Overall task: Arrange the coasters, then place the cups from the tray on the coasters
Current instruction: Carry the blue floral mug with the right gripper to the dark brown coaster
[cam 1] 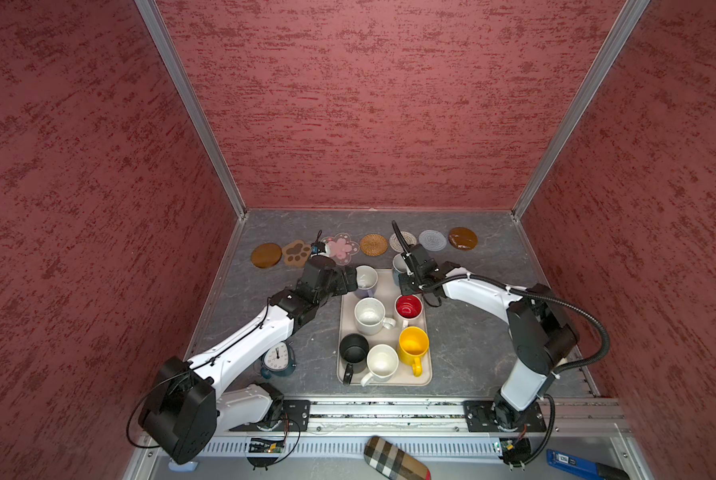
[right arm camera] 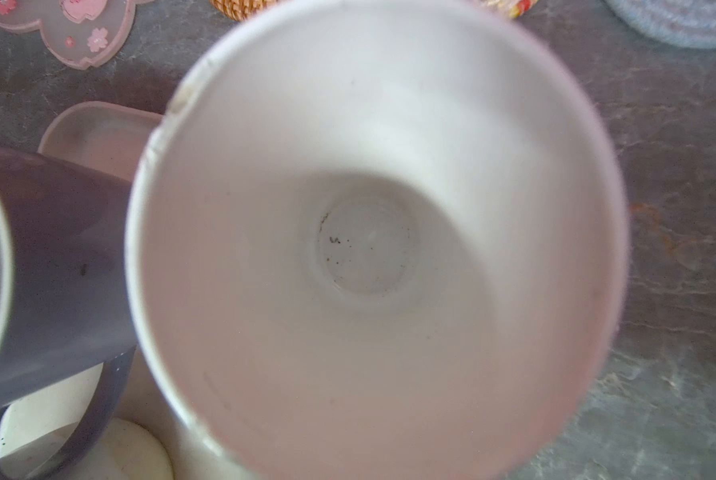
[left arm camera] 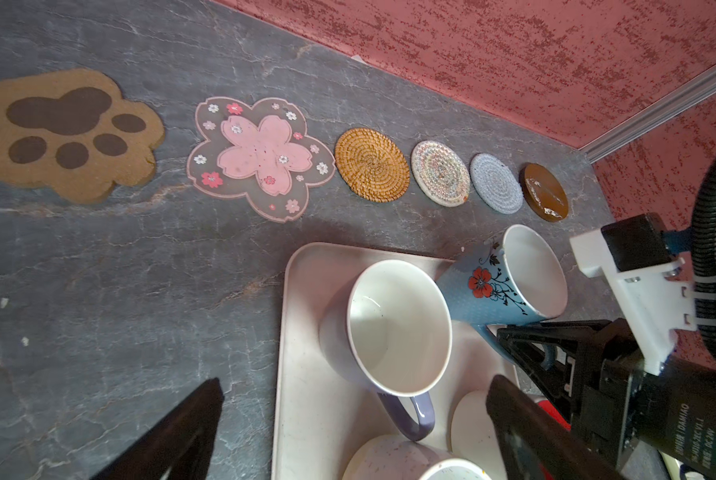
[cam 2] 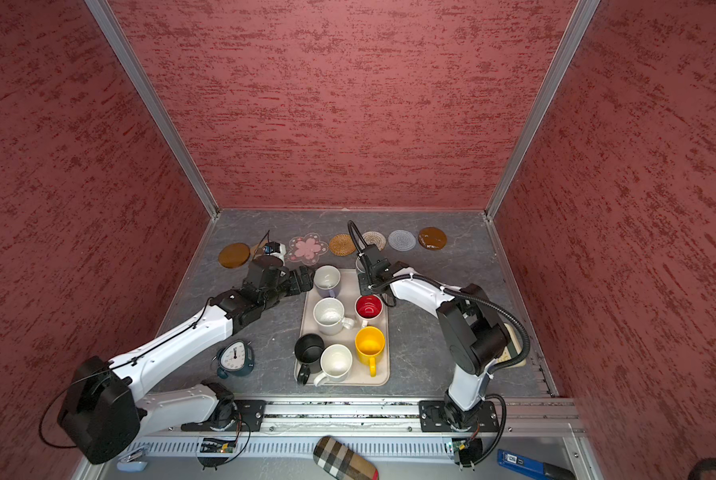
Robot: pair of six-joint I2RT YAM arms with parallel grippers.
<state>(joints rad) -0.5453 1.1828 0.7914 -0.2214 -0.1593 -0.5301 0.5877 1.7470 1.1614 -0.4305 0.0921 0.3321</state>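
The coasters (cam 1: 374, 244) lie in a row along the back of the desk (cam 1: 464, 345). The tray (cam 1: 406, 379) sits in front of them, with cups (cam 1: 370, 316) on it. A clock (cam 1: 278, 358) stands to its left.

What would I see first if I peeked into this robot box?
A row of funny coasters along the far edge of the table, with a paw coaster and a pink flower coaster. Nearer, in the middle, a beige tray crowded with mugs, the yellow mug brightest. At the tray's far right corner the right gripper is shut on the handle of a light blue mug with a red flower.
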